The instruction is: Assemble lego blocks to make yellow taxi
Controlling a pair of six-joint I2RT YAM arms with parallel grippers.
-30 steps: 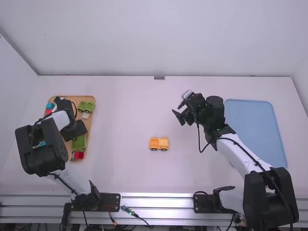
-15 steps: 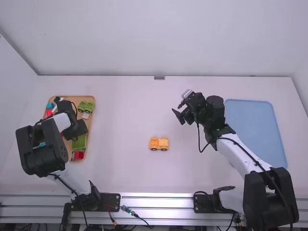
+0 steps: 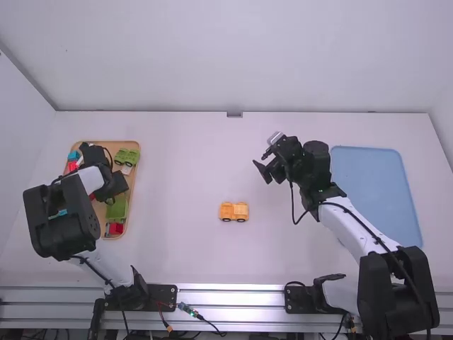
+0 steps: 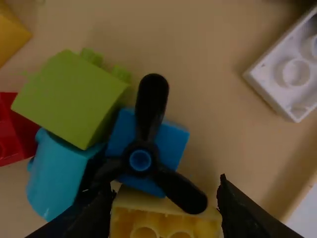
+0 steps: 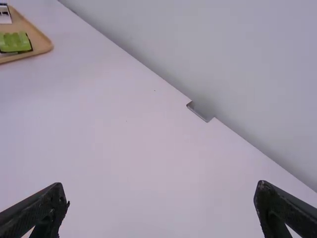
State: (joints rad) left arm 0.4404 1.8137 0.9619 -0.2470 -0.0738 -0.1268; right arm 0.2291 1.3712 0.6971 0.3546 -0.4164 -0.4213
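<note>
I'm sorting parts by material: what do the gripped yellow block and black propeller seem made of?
The yellow block looks like hard, satin plastic: even colour and moulded rings. The black propeller seems smooth, slightly glossy plastic, from soft highlights on its rounded blades.

This looks like a robotics lab or a test booth. Two robot arms, the left [image 3: 62, 216] and the right [image 3: 364, 234], stand at a metal rail [image 3: 230, 297] along the near edge of a plain white table [image 3: 177, 255]. Thin wires [image 3: 205, 322] hang loose by the rail, and cables [image 3: 371, 237] run along the arms. Bare, pale walls [image 3: 230, 57] close in the far side and the left, like a booth.
</note>
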